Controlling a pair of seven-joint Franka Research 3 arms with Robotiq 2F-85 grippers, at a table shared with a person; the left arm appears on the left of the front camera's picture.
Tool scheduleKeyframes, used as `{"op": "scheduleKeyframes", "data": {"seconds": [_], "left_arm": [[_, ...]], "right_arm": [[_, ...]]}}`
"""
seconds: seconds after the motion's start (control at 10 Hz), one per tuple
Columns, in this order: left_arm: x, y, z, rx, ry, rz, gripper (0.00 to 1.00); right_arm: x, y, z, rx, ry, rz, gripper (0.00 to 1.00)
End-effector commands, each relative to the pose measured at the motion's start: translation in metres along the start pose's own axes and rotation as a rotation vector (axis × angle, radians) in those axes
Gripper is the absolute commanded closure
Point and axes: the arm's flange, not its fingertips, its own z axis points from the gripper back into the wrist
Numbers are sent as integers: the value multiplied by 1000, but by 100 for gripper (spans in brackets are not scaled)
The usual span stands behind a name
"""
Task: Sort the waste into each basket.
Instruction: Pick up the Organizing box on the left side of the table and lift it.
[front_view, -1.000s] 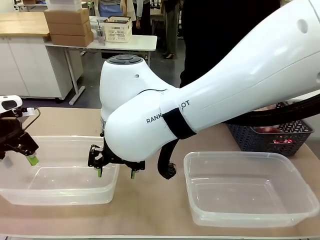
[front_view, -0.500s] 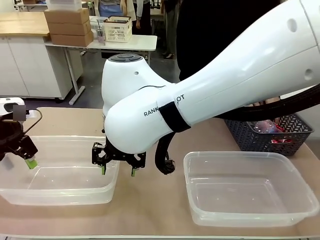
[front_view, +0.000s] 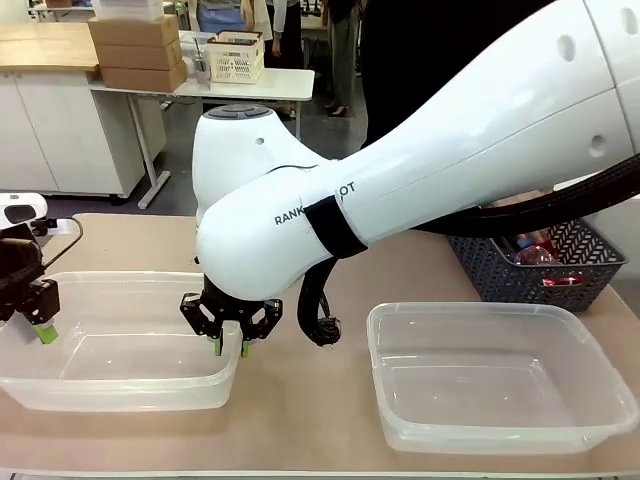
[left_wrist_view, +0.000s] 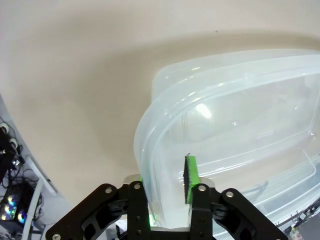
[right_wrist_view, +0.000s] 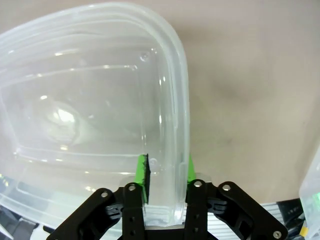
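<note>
Two clear plastic baskets stand on the table: the left basket (front_view: 120, 385) and the right basket (front_view: 500, 425). My left gripper (front_view: 40, 328) is shut on the left basket's left end rim; in the left wrist view my gripper (left_wrist_view: 167, 200) straddles that rim (left_wrist_view: 150, 125), with one green pad (left_wrist_view: 191, 172) inside the wall. My right gripper (front_view: 230, 342) is shut on the same basket's right end rim; in the right wrist view my gripper (right_wrist_view: 166, 175) pinches the rim (right_wrist_view: 182, 100). Both baskets hold nothing. Waste (front_view: 565, 281), red and see-through, lies in a dark grey woven basket, mostly hidden.
The dark grey woven basket (front_view: 500, 280) sits at the back right, behind the right basket. My right arm (front_view: 420, 170) crosses the whole middle of the table. A person in dark clothes (front_view: 430, 50) stands at the far side. Bare tabletop (front_view: 300, 400) lies between the clear baskets.
Both grippers went from open to shut on the left basket's end rims. The left gripper sank a little; the right gripper sank slightly too.
</note>
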Motion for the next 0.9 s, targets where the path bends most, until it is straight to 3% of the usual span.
{"op": "scheduleKeyframes", "data": {"seconds": [0.0, 0.5, 0.8], "left_arm": [[-12, -2, -4, -5, 3, -33, 100], [-12, -7, 11, 10, -29, -17, 100], [-6, -40, 97, 6, -63, 37, 100]], "right_arm": [[2, 8, 3, -37, -23, -21, 100], [2, 4, 11, -45, -7, -21, 100], [4, -13, 84, -75, 23, 6, 100]]}}
